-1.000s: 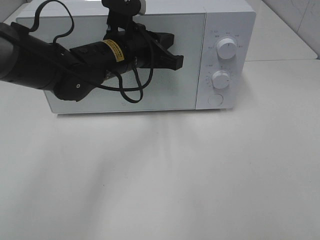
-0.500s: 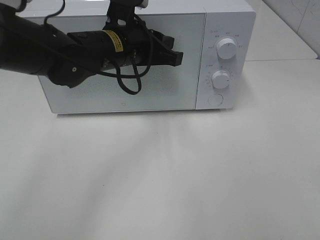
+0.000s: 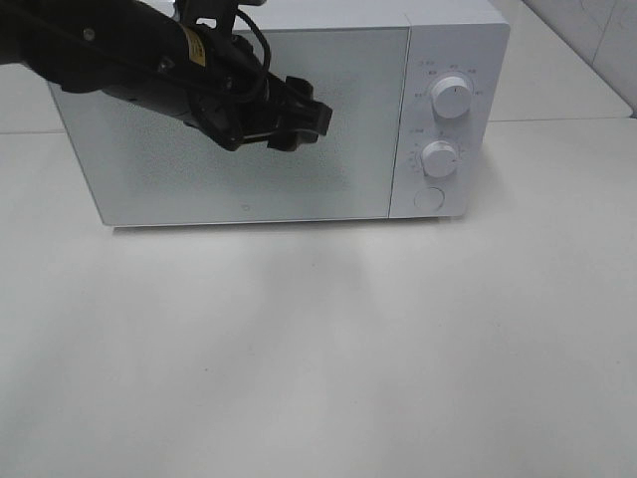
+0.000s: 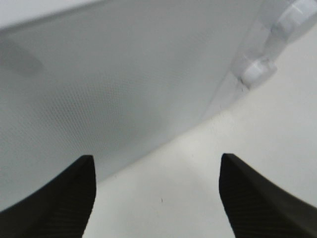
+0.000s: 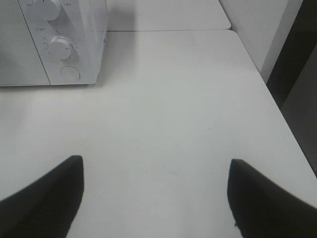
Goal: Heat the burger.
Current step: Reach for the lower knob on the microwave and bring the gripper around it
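Clearly, the left gripper (image 3: pixel 304 124) is standing wide open: in its wrist view (image 4: pixel 156 158) the two dark ribbed fingers (image 4: pixel 59 198) are sitting far apart with nothing between them, and they are touching nothing. In the high view it is hovering in the upper left of the frame, in front of the closed, frosted door of the white microwave (image 3: pixel 229 179), apart from the glass. The right gripper (image 5: pixel 156 161) is also spread wide and gripping nothing, hanging over the bare white table (image 5: pixel 163 99); only its own wrist view is showing it, since the high view is not catching that arm at all. As for writing, a small yellow label (image 3: pixel 192 47) is showing on the left arm, but its print is too small to read, and the faint markings ringing the upper dial (image 3: pixel 453 98) and the lower dial (image 3: pixel 439 157) are likewise illegible; a round button (image 3: pixel 428 198) is sitting beneath them. The right wrist view is picking up the same lower dial (image 5: pixel 62 47) and button (image 5: pixel 70 73), plus the table's far edge, while the left wrist view is giving only a blurred close look at the door (image 4: pixel 124 84). The burger is appearing in no view, so its place cannot be told.
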`<act>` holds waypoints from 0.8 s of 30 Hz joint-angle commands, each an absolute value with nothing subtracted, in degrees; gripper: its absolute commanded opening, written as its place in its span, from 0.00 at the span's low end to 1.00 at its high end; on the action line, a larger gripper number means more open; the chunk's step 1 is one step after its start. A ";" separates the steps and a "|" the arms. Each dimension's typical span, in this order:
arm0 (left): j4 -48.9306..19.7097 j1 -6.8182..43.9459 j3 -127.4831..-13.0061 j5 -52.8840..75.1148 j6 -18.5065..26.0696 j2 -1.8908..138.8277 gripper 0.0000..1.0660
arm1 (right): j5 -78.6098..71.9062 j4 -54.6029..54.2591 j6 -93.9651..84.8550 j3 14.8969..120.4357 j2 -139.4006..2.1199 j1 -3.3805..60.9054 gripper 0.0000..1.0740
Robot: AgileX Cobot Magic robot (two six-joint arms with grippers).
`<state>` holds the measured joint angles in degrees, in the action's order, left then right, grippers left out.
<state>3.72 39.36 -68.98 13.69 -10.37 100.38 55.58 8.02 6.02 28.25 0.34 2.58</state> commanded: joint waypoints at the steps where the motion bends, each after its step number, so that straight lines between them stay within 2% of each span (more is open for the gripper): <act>1: 2.98 40.51 -69.44 23.55 -10.54 97.23 0.61 | 55.18 8.14 6.30 28.19 1.89 2.29 0.71; 2: 1.49 40.51 -69.44 28.71 -10.54 95.40 0.61 | 55.18 8.14 6.30 28.19 1.89 2.29 0.71; 9: -0.34 40.51 -69.44 40.28 -11.06 90.53 0.61 | 55.18 8.14 6.30 28.19 1.89 2.29 0.71; 11: 0.00 40.51 -69.44 44.52 -12.49 89.27 0.61 | 55.18 8.14 6.30 28.19 1.89 2.29 0.71; 13: 1.15 40.16 -69.44 52.37 -15.81 88.01 0.61 | 55.18 8.14 6.30 28.19 1.89 2.29 0.71; 14: 1.15 40.16 -69.44 52.37 -15.81 88.01 0.61 | 55.18 8.14 6.30 28.19 1.89 2.29 0.71; 15: 2.46 40.16 -68.75 56.21 -18.22 87.09 0.61 | 55.18 8.14 6.30 28.19 1.89 2.29 0.71; 17: 3.38 40.16 -68.07 57.07 -19.14 86.52 0.61 | 55.18 8.14 6.30 28.19 1.89 2.29 0.71; 20: 5.50 40.16 -62.17 57.35 -23.03 81.88 0.61 | 55.18 8.14 6.30 28.19 1.89 2.29 0.71; 24: 6.53 39.71 -57.30 57.12 -24.58 78.21 0.61 | 55.18 8.14 6.30 28.19 1.89 2.29 0.71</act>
